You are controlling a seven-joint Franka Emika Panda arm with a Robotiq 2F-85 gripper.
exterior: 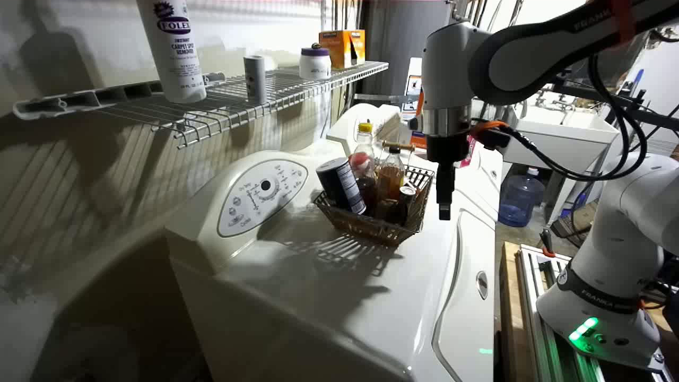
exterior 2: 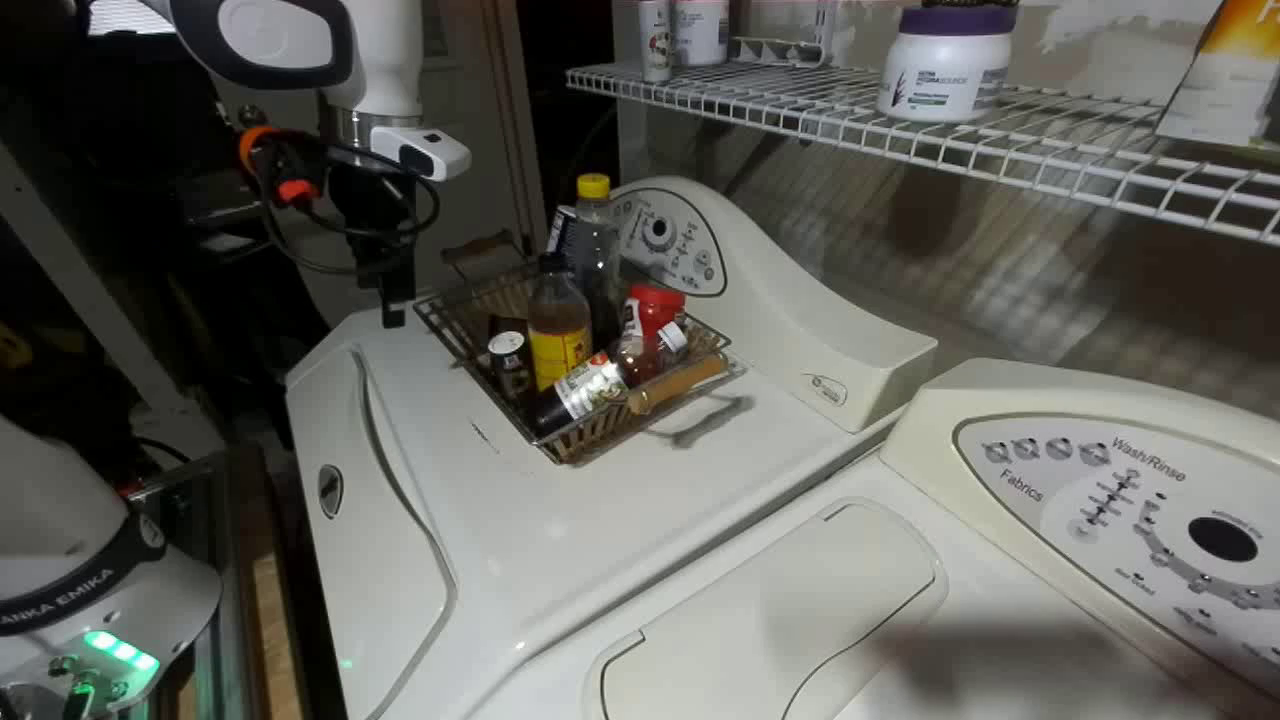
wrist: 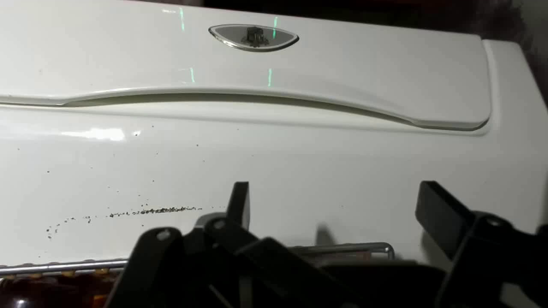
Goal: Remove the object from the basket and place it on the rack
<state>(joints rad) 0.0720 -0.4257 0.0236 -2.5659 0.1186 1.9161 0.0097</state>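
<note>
The dark brown wicker basket [exterior: 366,229] stands on the white machine top and also shows in an exterior view [exterior 2: 590,440]. In it a dark cylindrical can [exterior: 339,185] with a pale lid leans at one end. A smaller dark jar [exterior 2: 511,362] with a light lid stands near the basket's robot-side edge. I cannot tell which is the object. My gripper [exterior: 444,211] points down beside the basket, on the robot's side. In the wrist view its fingers [wrist: 334,201] are wide apart with nothing between them; the basket's rim [wrist: 359,247] shows behind. The white wire rack [exterior 2: 1000,165] runs along the wall above.
On the rack stand a tall white bottle [exterior: 177,58], a grey can [exterior: 255,79], a purple-lidded jar [exterior: 315,66] and an orange box [exterior: 339,50]. The basket also holds a yellow-capped bottle [exterior 2: 597,255], an amber bottle [exterior 2: 558,335] and wooden handles [exterior 2: 680,385]. A raised control panel [exterior: 262,196] is behind.
</note>
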